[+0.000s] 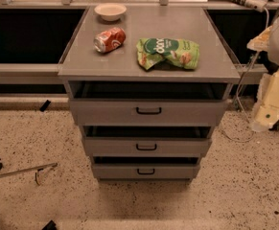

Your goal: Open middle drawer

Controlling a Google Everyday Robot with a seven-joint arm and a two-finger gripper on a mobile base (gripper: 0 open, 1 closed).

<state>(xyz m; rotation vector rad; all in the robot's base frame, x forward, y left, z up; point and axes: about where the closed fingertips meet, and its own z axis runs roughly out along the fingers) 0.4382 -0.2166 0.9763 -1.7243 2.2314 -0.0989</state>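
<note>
The grey cabinet (148, 63) has three drawer fronts stacked one over another. The middle drawer (177, 147) is the mid-sized front, with a small black bar handle (146, 147) at its centre and a dark gap along its top edge. The widest front (187, 112) is above it and the narrowest front (172, 171) is below. My gripper (267, 115) is at the right edge of the camera view, at the end of the cream and white arm. It is to the right of the cabinet, apart from it, higher than the cabinet top.
On the cabinet top lie a red soda can (109, 40) on its side, a green chip bag (168, 53) and a white bowl (110, 11). A thin rod (21, 171) and black parts lie on the speckled floor at the left. Cables hang at the right.
</note>
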